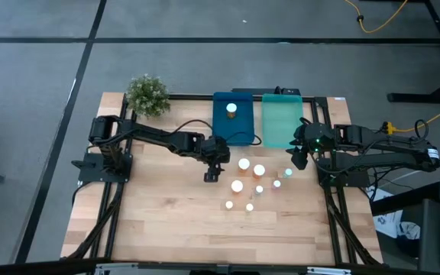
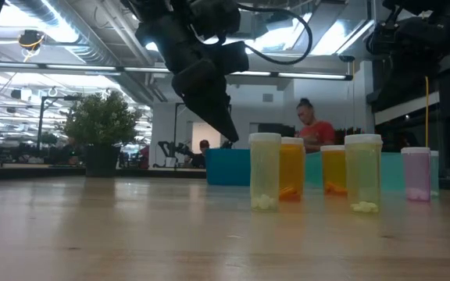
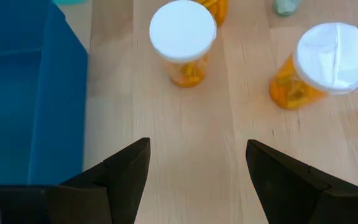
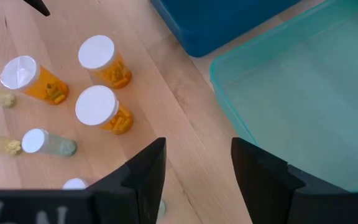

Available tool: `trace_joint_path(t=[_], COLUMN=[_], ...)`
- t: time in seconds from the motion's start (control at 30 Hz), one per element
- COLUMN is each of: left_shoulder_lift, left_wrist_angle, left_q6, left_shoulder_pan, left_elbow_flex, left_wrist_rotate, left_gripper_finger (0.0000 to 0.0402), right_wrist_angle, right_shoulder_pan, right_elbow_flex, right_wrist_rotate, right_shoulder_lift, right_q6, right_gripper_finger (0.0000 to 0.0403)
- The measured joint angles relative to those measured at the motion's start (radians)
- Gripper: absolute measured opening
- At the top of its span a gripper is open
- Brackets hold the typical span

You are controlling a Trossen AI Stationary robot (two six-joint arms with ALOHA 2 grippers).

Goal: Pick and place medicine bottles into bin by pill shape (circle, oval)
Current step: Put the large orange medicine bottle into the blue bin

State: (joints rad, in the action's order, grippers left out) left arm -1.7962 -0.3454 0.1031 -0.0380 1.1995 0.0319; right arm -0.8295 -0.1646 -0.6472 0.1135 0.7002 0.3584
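Left gripper (image 1: 211, 176) held wide, empty, beside blue tray (image 1: 233, 122). Right gripper (image 1: 299, 163) parted, empty, near teal tray (image 1: 281, 122). One bottle (image 1: 231, 109) seen in blue tray.

Left tool (image 3: 197, 163): dark fingers parted, empty, above pale wooden table (image 3: 191, 124). Three amber-orange, white-capped medicine bottles (image 3: 183, 38) (image 3: 325, 62) stand ahead. Dark blue plastic bin (image 3: 23, 106) lies beside.
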Motion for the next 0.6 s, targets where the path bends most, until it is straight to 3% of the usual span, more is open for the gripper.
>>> trace_joint_path(t=[0.6], left_shoulder_lift=[0.0], left_wrist_angle=[0.0], left_q6=[-0.024], left_shoulder_pan=[0.001], left_elbow_flex=[0.0], left_wrist_rotate=[0.0], left_gripper_finger=[0.0256], right_wrist_angle=[0.0], right_shoulder_pan=[0.0], right_elbow_flex=[0.0], right_wrist_rotate=[0.0], right_shoulder_lift=[0.0], right_q6=[0.0], right_gripper_finger=[0.0183])
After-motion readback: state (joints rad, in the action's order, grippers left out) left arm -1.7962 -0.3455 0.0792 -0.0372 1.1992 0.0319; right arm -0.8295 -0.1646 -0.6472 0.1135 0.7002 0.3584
